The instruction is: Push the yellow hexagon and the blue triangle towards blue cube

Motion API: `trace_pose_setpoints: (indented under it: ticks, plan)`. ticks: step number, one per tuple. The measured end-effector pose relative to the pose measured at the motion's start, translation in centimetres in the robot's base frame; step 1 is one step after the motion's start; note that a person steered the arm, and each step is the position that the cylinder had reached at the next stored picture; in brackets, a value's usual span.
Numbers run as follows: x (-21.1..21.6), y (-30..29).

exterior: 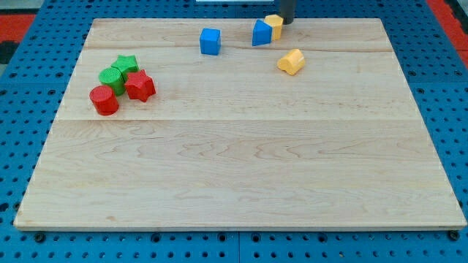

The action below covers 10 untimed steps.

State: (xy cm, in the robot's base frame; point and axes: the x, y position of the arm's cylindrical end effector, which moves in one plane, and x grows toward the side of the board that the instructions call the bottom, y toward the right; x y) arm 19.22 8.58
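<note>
My tip (pixel 287 22) touching yellow hexagon (pixel 274 25) at its 2 o'clock; blue triangle (pixel 261 33) against hexagon's 8; blue cube (pixel 210 41) at triangle's 9. No fingers, just rod.

Setting: robotics lab or test bench, not a home.

Evidence:
- Pale wooden table (pixel 241 175), made of joined planks, bare and unvarnished in look, filling most of the view.
- Blue perforated base (pixel 29 241) under and around it, with a regular grid of holes as on a mounting plate; visible from 3 through 6 to 9 o'clock.
- Red perforated panels (pixel 22 18) at about 10 and 2 o'clock.
- Small moulded plastic blocks in plain colours, as used for trials, lying toward 12 and 10 o'clock.
- Dark rod (pixel 287 10) entering at 12 o'clock.
</note>
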Motion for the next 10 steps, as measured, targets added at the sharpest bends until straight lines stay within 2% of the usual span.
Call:
trace_pose_setpoints:
  ticks: [1, 3, 4, 7, 9, 10]
  plan:
    - [0.0, -1.0]
    - [0.0, 4.8]
    - [-0.1, 4.9]
    - [-0.1, 0.7]
    - [0.1, -10.0]
    - [0.6, -12.3]
